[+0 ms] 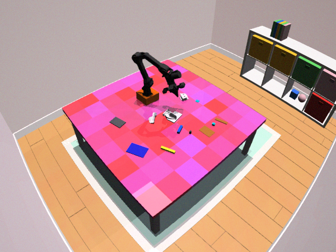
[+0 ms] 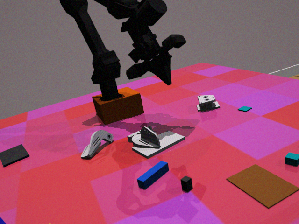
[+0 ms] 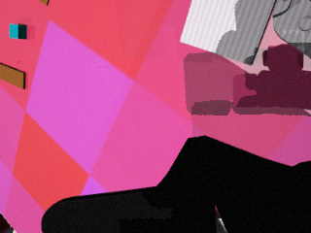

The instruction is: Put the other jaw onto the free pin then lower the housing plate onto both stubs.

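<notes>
The white base [image 1: 177,116] [image 2: 172,139] [image 3: 210,21] lies flat on the table, with a grey-white jaw [image 1: 171,115] [image 2: 149,137] on its left part, a fin standing up. The pins cannot be made out. The other jaw [image 1: 153,117] [image 2: 94,143], white and curved, lies apart on the table, left of the base in the exterior view. The white housing plate [image 1: 184,96] [image 2: 206,98], with two holes, stands farther back to the right. My black gripper [image 1: 177,94] [image 2: 169,83] [image 3: 199,142] is shut and empty, tips pointing down, above the table between the base and housing plate.
A blue bar [image 1: 179,128] [image 2: 153,174] and a small black block [image 1: 190,132] [image 2: 186,184] lie in front of the base. A brown sheet [image 1: 206,131] [image 2: 263,185], teal block [image 1: 213,124] [image 2: 291,159] [image 3: 18,31] and teal tile [image 1: 197,101] [image 2: 245,108] lie to the right.
</notes>
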Robot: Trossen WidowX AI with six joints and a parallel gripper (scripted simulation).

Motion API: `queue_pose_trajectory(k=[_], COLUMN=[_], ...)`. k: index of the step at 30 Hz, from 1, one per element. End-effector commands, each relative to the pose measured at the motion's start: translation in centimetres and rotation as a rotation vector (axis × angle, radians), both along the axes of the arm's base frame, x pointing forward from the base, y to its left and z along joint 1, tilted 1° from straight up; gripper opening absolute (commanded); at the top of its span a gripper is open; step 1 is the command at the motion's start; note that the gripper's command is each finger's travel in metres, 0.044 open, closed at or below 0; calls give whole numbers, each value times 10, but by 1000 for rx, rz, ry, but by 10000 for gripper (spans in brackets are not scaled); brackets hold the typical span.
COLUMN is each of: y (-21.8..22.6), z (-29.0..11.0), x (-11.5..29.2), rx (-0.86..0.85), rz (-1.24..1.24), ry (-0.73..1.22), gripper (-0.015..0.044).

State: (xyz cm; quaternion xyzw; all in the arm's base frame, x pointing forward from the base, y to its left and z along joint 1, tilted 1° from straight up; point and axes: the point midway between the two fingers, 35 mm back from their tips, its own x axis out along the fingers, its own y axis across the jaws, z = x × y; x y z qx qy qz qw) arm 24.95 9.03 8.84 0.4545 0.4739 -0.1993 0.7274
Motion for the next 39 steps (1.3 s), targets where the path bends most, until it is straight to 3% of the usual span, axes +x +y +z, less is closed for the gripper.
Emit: queue_pose_trajectory(k=[1,39], y=[-9,-94], z=[-4,-31], x=[-2,-38], rx=[17,159], rz=[-67,-817], ry=[32,300], gripper=[0,0])
